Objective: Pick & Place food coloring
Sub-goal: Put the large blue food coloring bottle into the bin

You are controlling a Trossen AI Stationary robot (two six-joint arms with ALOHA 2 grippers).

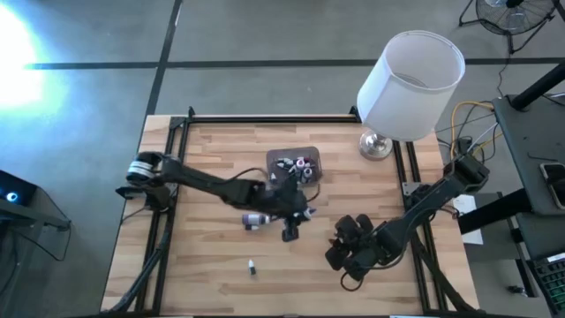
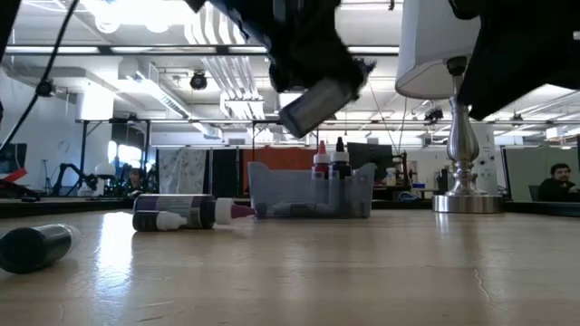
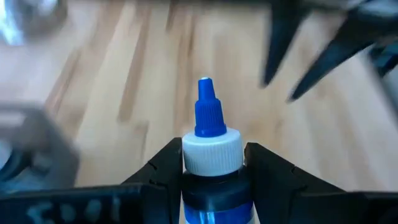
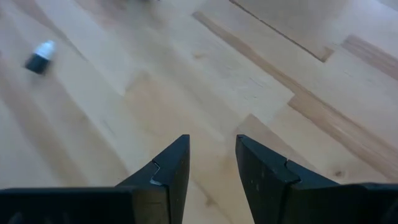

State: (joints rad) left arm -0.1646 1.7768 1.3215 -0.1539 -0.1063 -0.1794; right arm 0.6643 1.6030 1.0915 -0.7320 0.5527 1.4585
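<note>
Over the wooden table (image 1: 203,274), just beside the grey tub (image 1: 296,164), the left gripper (image 3: 212,163) pinches a blue-capped food coloring bottle (image 3: 211,155), body largely hidden, nozzle pointing forward along the jaws, while the right gripper (image 4: 211,163) waits slightly parted.

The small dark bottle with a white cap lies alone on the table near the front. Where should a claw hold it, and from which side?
Probably grip the small dark bottle across its dark body, coming straight down from above. It lies flat on the wooden table with bare wood all around, and the empty right claw waits nearby.
</note>
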